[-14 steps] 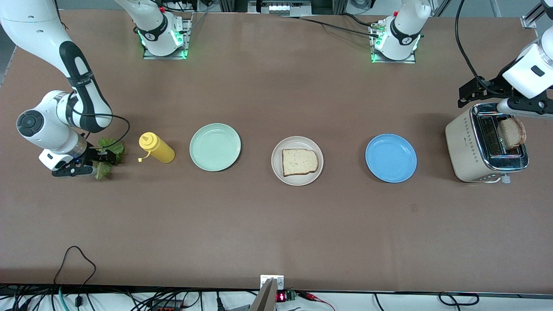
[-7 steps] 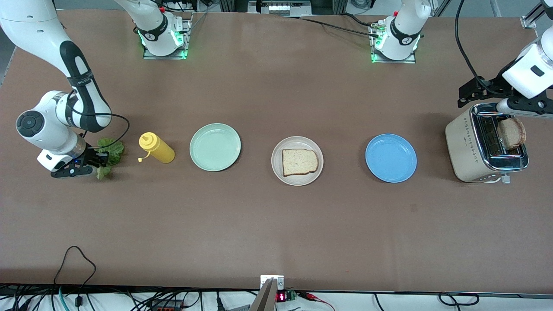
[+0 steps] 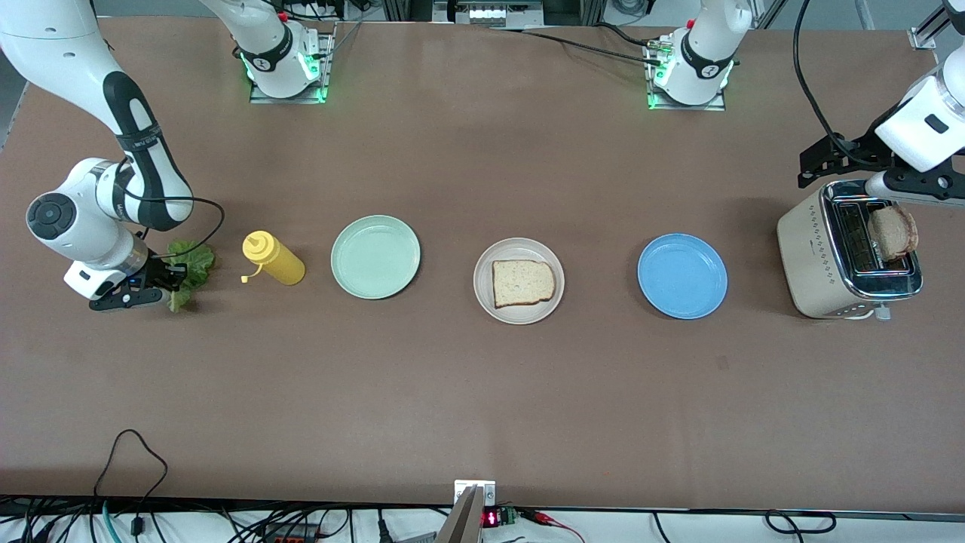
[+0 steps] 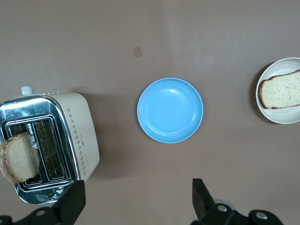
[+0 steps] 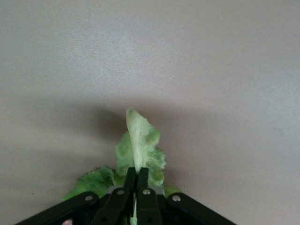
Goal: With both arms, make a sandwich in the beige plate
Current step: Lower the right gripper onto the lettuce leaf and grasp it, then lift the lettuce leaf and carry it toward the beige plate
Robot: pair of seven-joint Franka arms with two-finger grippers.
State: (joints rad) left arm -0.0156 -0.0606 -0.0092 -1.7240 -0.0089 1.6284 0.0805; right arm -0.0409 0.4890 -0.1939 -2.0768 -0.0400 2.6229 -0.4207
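Toward the right arm's end of the surface, the right pincer (image 3: 167, 285) clamps the ruffled green lettuce leaf (image 3: 188, 264); the round beige plate (image 3: 519, 253) lies well apart toward the left arm, whose wide-apart left pincer (image 4: 136, 204) waits over the cream toaster (image 3: 818, 249).

Even, bright overhead light falls on the brown desk (image 3: 482, 392), with short soft shadows beside each plate. The toaster's (image 3: 848, 253) chrome top shows glare. The right wrist view is soft, and the lettuce (image 5: 138, 150) casts a broad dark shadow.
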